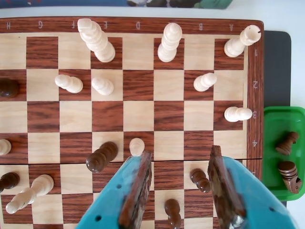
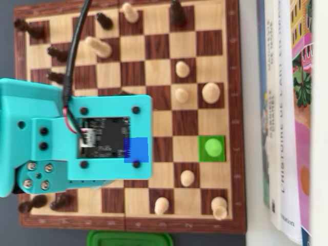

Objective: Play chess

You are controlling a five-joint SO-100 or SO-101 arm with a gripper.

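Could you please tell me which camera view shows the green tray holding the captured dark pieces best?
The wrist view: the green tray sits right of the board with two dark pieces visible inside. The overhead view shows only a sliver of its rim at the bottom edge, contents unseen.

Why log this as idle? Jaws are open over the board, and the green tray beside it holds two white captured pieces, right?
One detail is off: the two pieces in the green tray are dark, not white, as the wrist view shows. The rest holds: the gripper has its jaws open over the chessboard.
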